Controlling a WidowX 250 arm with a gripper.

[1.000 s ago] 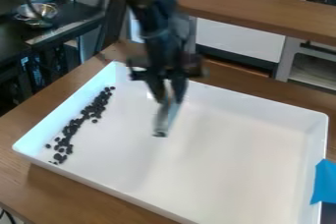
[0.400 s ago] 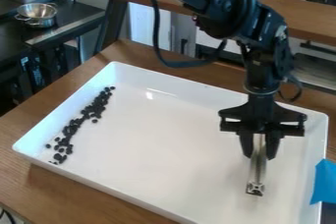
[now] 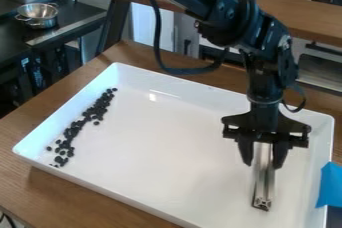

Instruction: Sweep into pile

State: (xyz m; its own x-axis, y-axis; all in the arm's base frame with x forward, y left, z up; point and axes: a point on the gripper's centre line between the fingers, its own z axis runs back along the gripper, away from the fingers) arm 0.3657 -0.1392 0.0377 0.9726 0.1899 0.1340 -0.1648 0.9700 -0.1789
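The black arm (image 3: pixel 234 14) is being held in a downward bend from the top edge; the gripper (image 3: pixel 262 164) is being pointed down, its two fingers being held slightly apart.

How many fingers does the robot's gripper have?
2 on the gripper: in the picture, one finger left of the silver bar, another finger right of it, over the white tray.
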